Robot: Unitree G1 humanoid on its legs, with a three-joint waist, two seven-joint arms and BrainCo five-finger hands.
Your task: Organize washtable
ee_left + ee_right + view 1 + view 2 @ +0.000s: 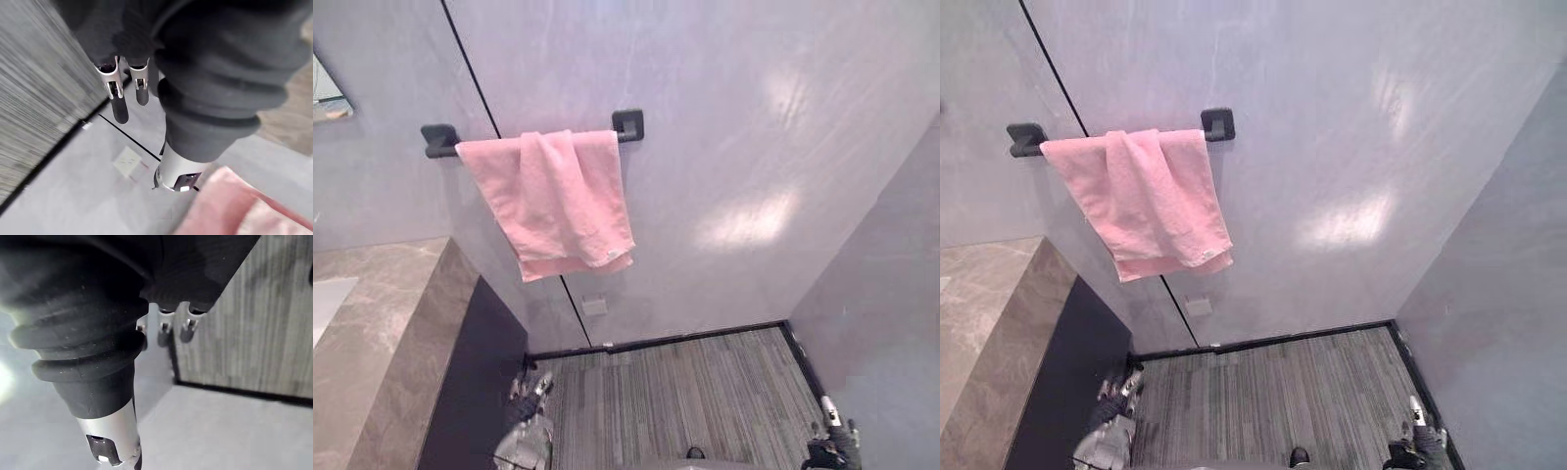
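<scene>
Nearest, both arms hang low at the robot's sides, which reads as a rest posture rather than a reach. The left robot hand (527, 431) sits beside the dark front (475, 392) under the tabletop (382, 313). Its fingers (119, 100) are straight and loosely spread, with nothing in them. The right robot hand (829, 448) hangs over the far side of the striped floor (685, 392), near the side wall; its fingers are spread. The stone tabletop runs along the left. Further off, a small plate (594, 305) is set low in the back wall. Above it a pink towel (553, 201) is draped over a black rail (438, 139). It is folded unevenly so that one layer overlaps the other, and it hangs apart from both tabletop and floor. Hanging there keeps it off the tabletop, so I judge that part of the tidying done.
</scene>
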